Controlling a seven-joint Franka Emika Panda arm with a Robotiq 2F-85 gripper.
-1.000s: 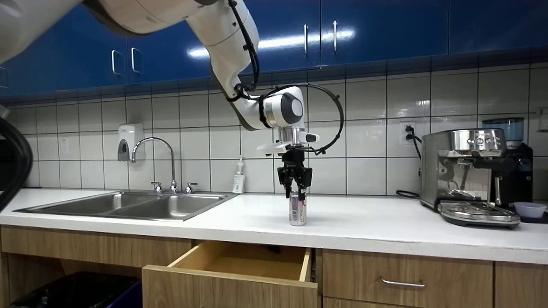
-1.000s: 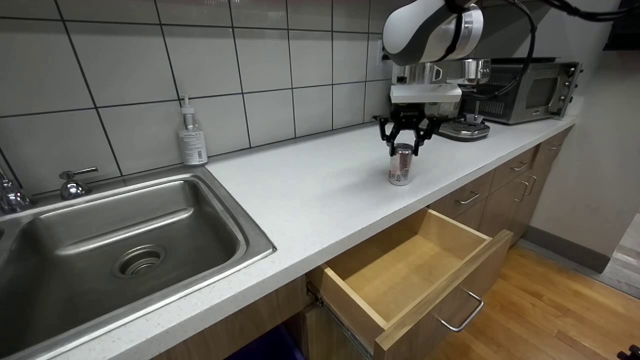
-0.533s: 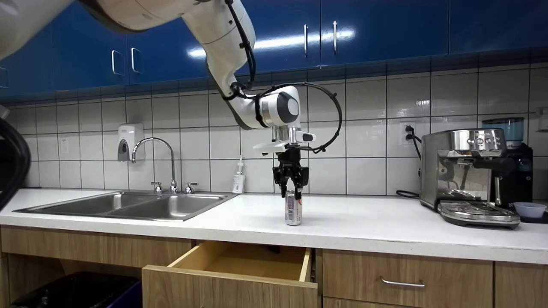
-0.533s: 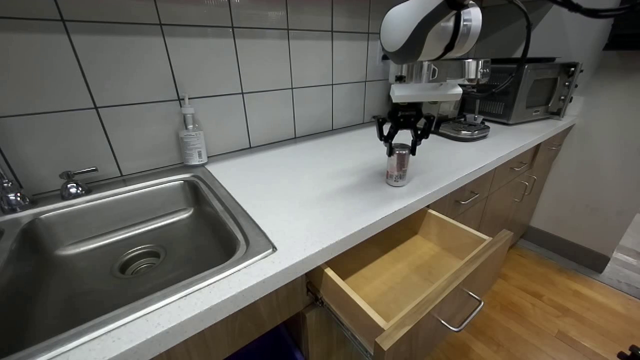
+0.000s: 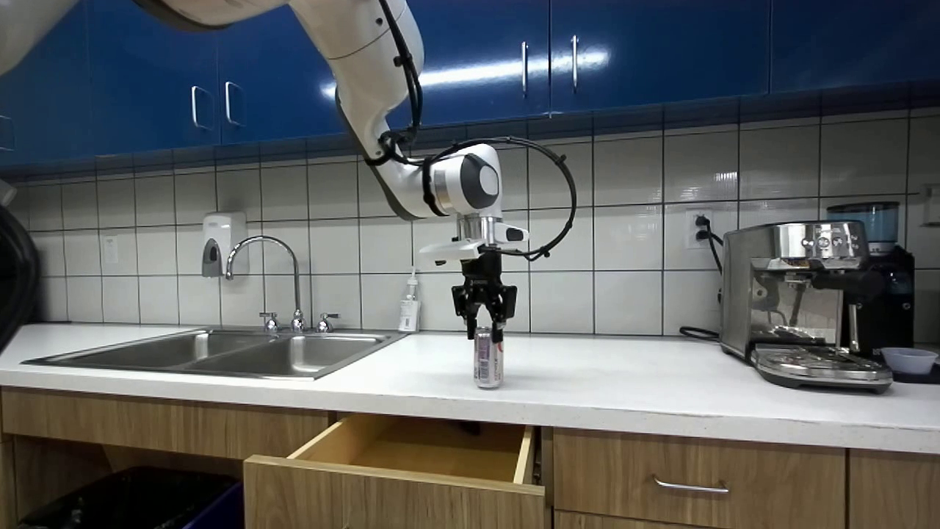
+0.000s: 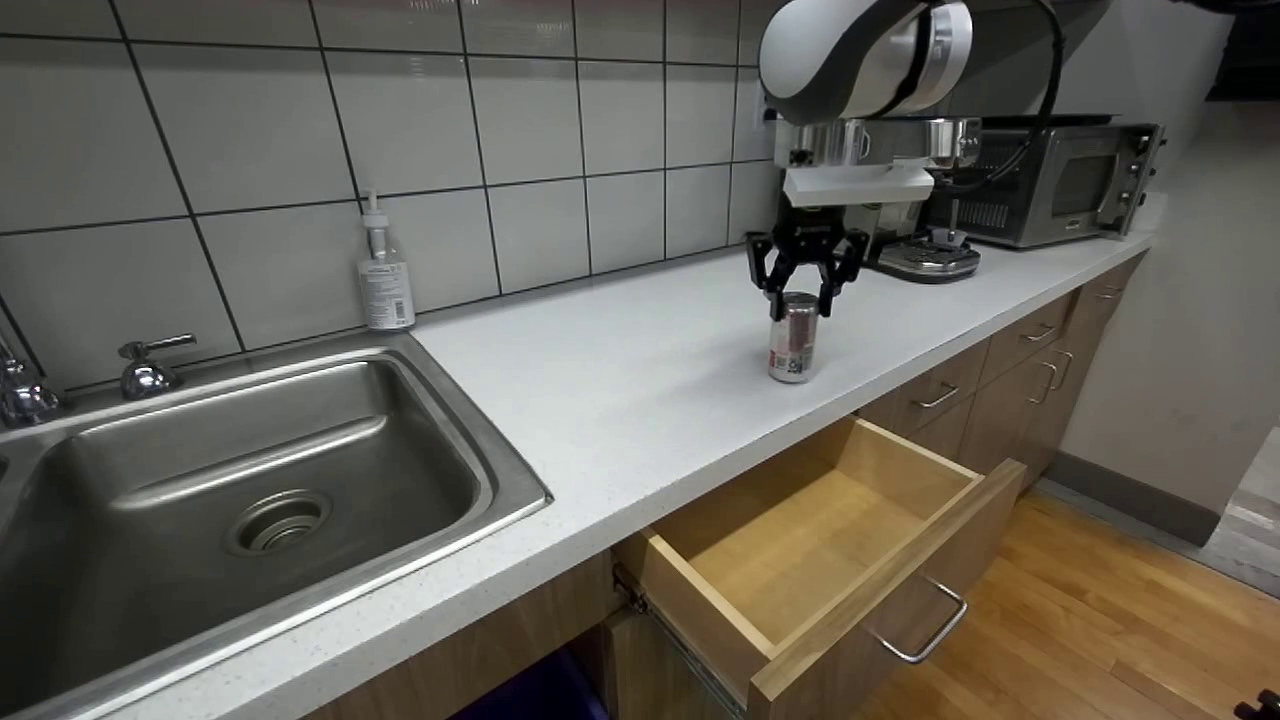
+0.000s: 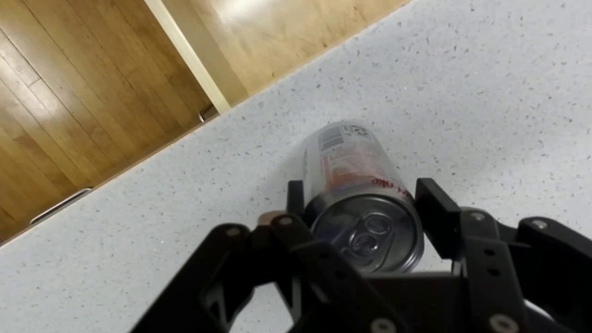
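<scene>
Evidently a hold. Fingers (image 7: 437,222) on both sides of a silver soda can (image 7: 356,171), pinching it close under the top rim in the wrist view. Can upright in both exterior views, on or just above the worktop (image 6: 640,350) near its front edge; cannot tell whether the base touches. Step in hand, as I judge it: grip made, can secured between the fingers. Next move seems to call for even pressure on the thin wall, the can kept upright, and good clearance under the base if it is to pass the front edge. Just past that edge, lower down: a drawer (image 6: 830,530), pulled open. Farther out: sink (image 6: 400,490) let into the worktop to one side of the can; pump bottle (image 6: 386,285) by the back edge; coffee machine (image 5: 756,279) on the opposite side, also toward the back edge; toaster oven (image 6: 1070,190) beyond, by the worktop's end corner.
</scene>
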